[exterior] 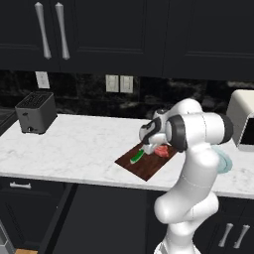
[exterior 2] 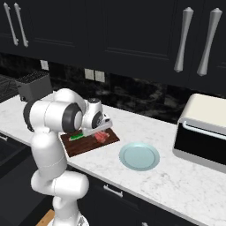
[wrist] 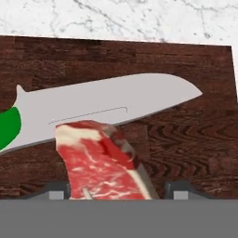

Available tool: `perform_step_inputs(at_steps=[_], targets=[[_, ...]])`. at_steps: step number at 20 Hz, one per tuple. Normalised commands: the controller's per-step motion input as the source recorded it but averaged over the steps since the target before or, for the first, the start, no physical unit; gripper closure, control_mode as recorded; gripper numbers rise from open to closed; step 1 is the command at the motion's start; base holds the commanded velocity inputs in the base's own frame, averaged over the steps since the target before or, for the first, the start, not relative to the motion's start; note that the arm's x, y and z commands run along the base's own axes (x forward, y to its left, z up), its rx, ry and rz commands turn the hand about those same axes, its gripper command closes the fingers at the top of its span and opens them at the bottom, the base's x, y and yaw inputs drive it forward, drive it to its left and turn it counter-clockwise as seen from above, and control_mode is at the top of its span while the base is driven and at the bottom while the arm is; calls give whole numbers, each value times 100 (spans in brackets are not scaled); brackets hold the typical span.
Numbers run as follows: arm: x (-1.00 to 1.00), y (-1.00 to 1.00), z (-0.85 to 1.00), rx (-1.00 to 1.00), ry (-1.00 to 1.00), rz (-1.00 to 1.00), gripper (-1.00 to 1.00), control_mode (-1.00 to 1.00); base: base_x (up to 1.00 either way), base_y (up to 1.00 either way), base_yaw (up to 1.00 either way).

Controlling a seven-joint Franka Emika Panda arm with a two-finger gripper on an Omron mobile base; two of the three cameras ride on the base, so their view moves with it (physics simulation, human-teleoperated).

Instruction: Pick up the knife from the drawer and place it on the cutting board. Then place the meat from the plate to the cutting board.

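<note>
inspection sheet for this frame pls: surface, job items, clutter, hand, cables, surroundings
Surface: white marble counter.
Job's things: green-handled knife and red raw meat lie on the dark wooden cutting board; pale blue-green round plate bare; drawer nothing seen.
Clutter: dark toaster, white toaster oven.
Hand: low over the meat, fingertips either side; grip cannot be told.
Cables: nothing seen.
Surroundings: dark cabinets, wall outlets.

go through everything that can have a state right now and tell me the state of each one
knife: lying flat on the cutting board.
meat: on the board, between the fingers, overlapping the knife blade.
plate: empty, on the counter.
gripper: low over the board, grip unclear.
</note>
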Motion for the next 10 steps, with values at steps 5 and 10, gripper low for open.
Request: perform_step_inputs(at_steps=[5,10], targets=[[2,0,0,0,0,0,-100,-100,0,0,0],[-12,0,12,0,0,0,-100,-100,0,0,0]])
